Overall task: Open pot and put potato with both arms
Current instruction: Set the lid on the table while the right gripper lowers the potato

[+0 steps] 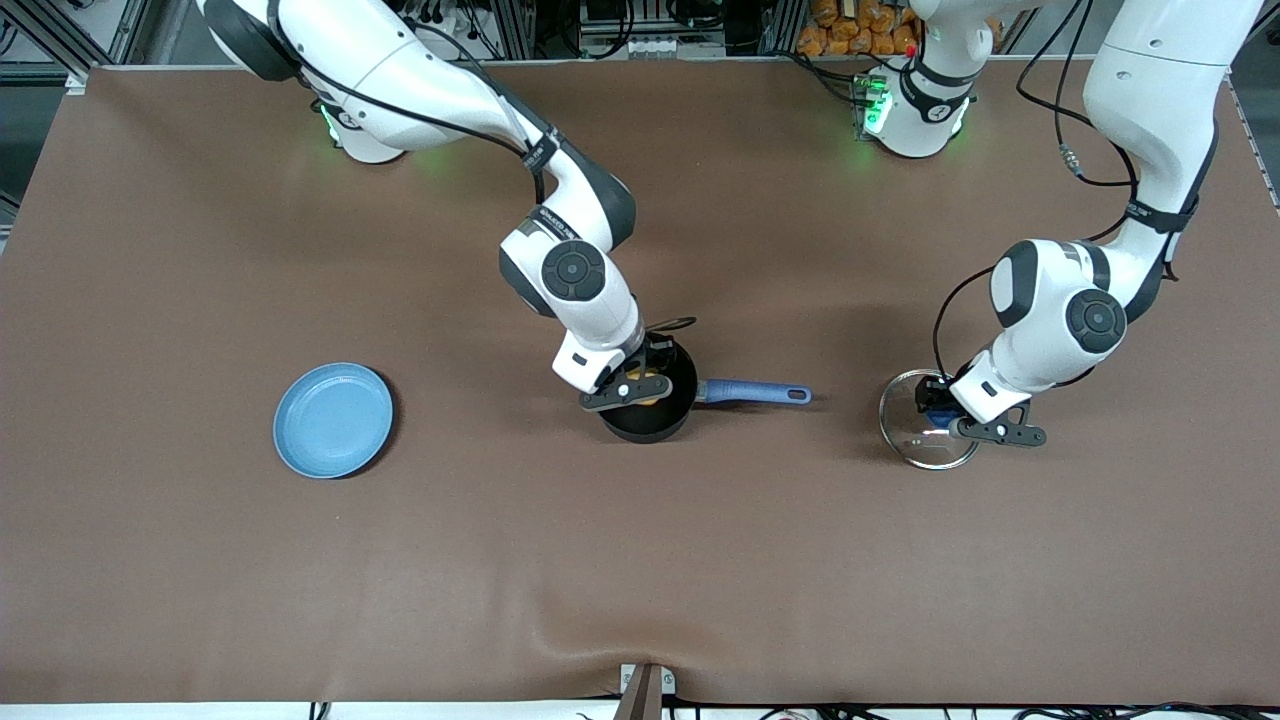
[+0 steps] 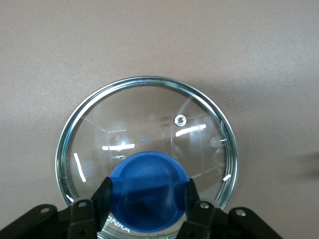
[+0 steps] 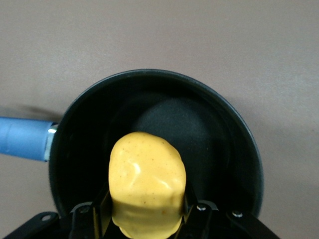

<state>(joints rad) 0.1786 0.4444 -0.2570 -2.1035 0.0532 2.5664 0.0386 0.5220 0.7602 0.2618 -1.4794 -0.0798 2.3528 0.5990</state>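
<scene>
Lid [image 2: 144, 144] off, on table, left gripper [image 2: 147, 199] clamped on its knob [image 2: 147, 181]. Right gripper [image 3: 147, 211] grips potato [image 3: 147, 186] over open pot [image 3: 209, 124]; we judge only release remains.

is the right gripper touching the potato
Touching. The right wrist view shows the right gripper with a finger pressed against each side of the potato, holding it over the open pot.

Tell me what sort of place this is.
Most likely a robotics lab bench set up for kitchen-task practice: two arms bolted at a brown-covered table, metal framing and cables along its edge, and only a pot, glass lid, potato and plate as props.
</scene>
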